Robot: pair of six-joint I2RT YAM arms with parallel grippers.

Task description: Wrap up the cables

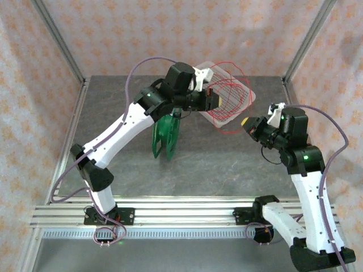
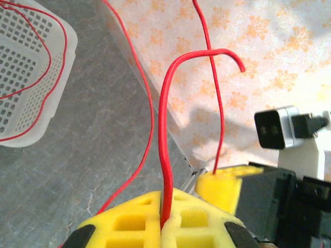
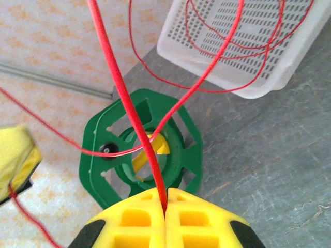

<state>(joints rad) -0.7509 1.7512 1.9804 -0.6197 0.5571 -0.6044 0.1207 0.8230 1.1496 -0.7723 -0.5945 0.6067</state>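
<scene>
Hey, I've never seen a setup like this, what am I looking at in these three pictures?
Two white robot arms are bolted at the near edge of a grey table. One picture looks down from above; the other two come from small cameras on each wrist. On the table are a white perforated basket with loops of thin red cable and a green spool, standing on edge. The left hand and the right hand, with yellow padded fingers, are each shut on a strand of that cable.

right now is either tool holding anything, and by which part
Both grip the thin red wire: left tool near its hooked free end, right tool along its length.
</scene>
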